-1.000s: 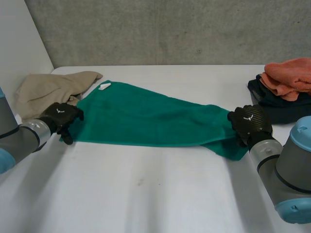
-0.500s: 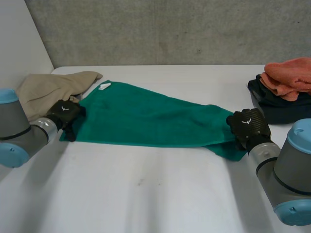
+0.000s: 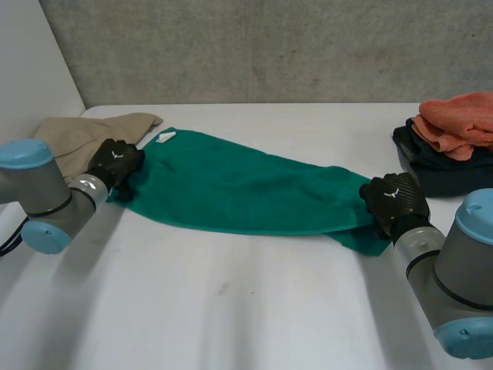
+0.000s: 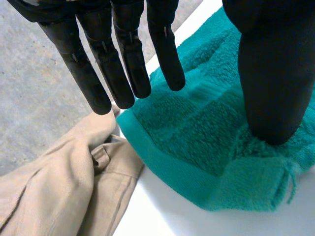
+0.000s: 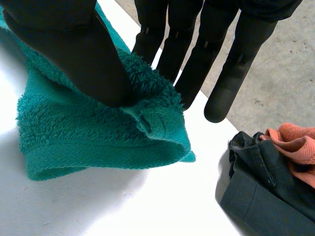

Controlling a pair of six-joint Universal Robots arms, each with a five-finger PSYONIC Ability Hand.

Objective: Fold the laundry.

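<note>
Got a green looped-terry towel [image 3: 246, 193] lying flat as a long tapering strip, left to right across the smooth white table [image 3: 231, 308]; small white tag [image 3: 166, 137] at its far-left corner. Left hand [image 3: 115, 163] on the towel's left end: thumb pressing the pile near the hemmed corner, fingers straight and held well off the thumb, not clamping. Right hand [image 3: 394, 199] at the right end: pinching a bunched, doubled-over ridge of terry between thumb and straight fingers. Crumpled beige cotton garment [image 3: 73, 139] touching the towel's left edge. Folded dark navy garment [image 3: 439, 173] at far right, with rumpled orange terry cloth [image 3: 458, 119] on top. Versus 0.5 s ago: left hand further right and farther back, near-left corner dragged inward with it; right hand in same spot.
</note>
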